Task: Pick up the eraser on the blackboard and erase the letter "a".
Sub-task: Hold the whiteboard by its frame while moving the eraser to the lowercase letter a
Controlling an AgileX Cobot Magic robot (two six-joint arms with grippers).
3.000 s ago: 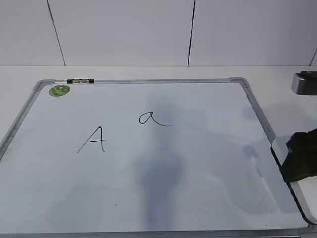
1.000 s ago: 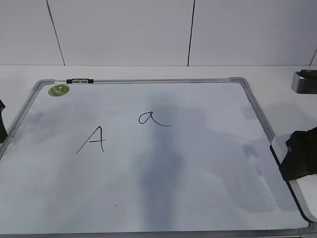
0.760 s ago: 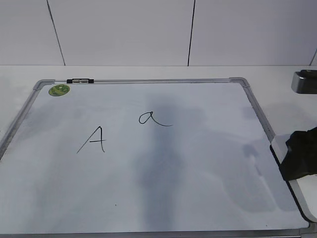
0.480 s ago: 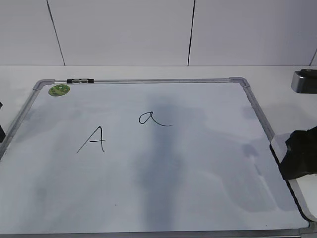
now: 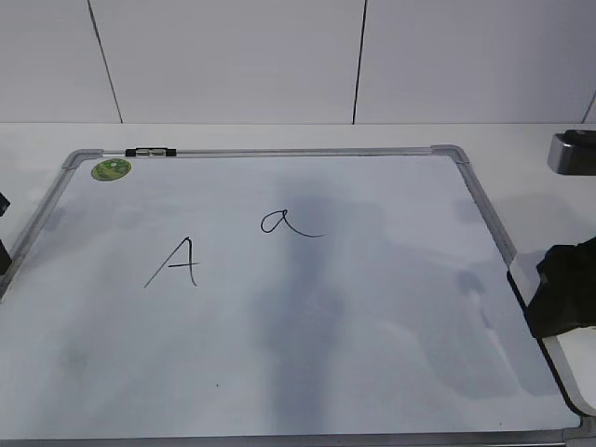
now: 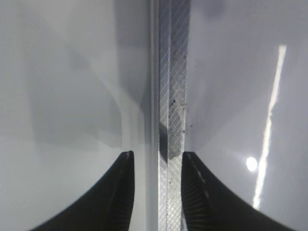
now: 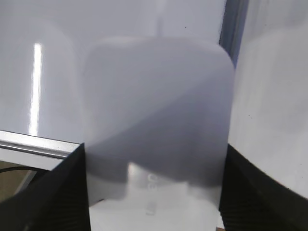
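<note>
The eraser (image 7: 156, 125), a white block with rounded corners and faint grey lettering near its lower end, fills the centre of the right wrist view; in the exterior view it lies at the right edge of the frame, over the right rail of the blackboard (image 5: 484, 209). The right gripper (image 7: 154, 192) has one dark finger against each long side of the eraser, so the pincer is clamped on it. In the exterior view this gripper appears as a black mass low at the right edge of the frame. The letter "a" (image 5: 291, 223) sits just above the middle of the board surface, with the capital "A" (image 5: 175, 263) lower and to its left. A green sticker (image 5: 111, 169) occupies the board's upper left corner, and a small black-and-silver marker (image 5: 150, 151) rests on the top rail just beside it. In the left wrist view, the left gripper (image 6: 155, 192) has its fingers apart, straddling the patterned metal frame rail (image 6: 171, 96), one finger on each side.
</note>
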